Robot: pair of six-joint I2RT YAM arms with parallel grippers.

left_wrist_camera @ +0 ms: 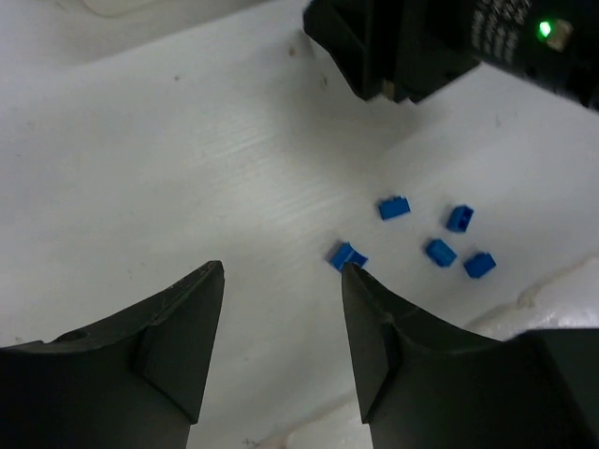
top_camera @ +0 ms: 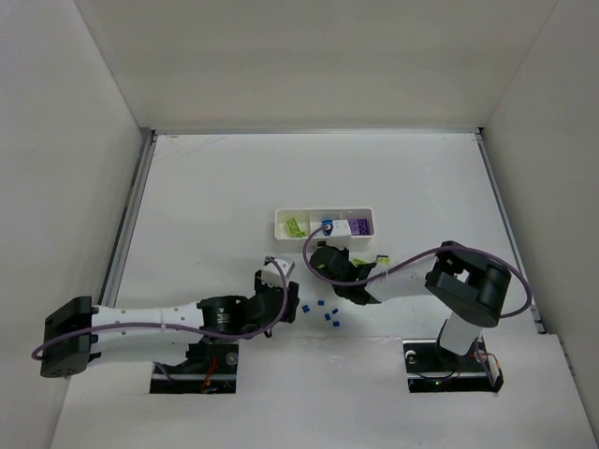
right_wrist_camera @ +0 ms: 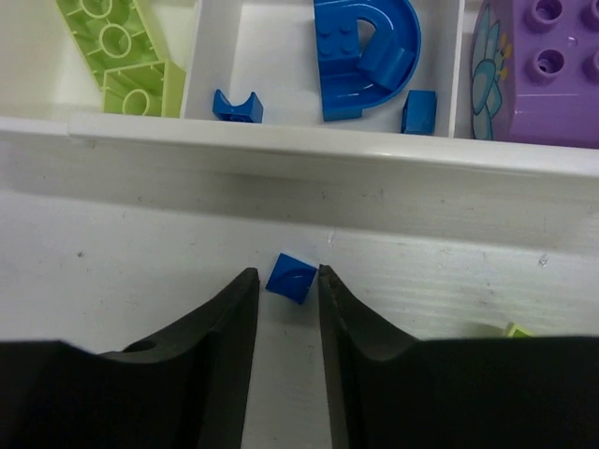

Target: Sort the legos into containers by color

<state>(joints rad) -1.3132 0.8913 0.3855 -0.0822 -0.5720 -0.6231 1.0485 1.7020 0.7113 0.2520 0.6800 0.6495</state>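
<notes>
Blue bit [right_wrist_camera: 290, 278] lies right at the tips of the right gripper [right_wrist_camera: 286, 273], tray [right_wrist_camera: 281, 136] just ahead. Its jaws are close together; I cannot tell if they pinch it.

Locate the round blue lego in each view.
Top external: round blue lego, middle compartment of the white tray, centre of the picture.
Left wrist: not in it.
Right wrist: round blue lego at top centre, same compartment.
Shared landmark: the white tray, in the top and right wrist views.
</notes>
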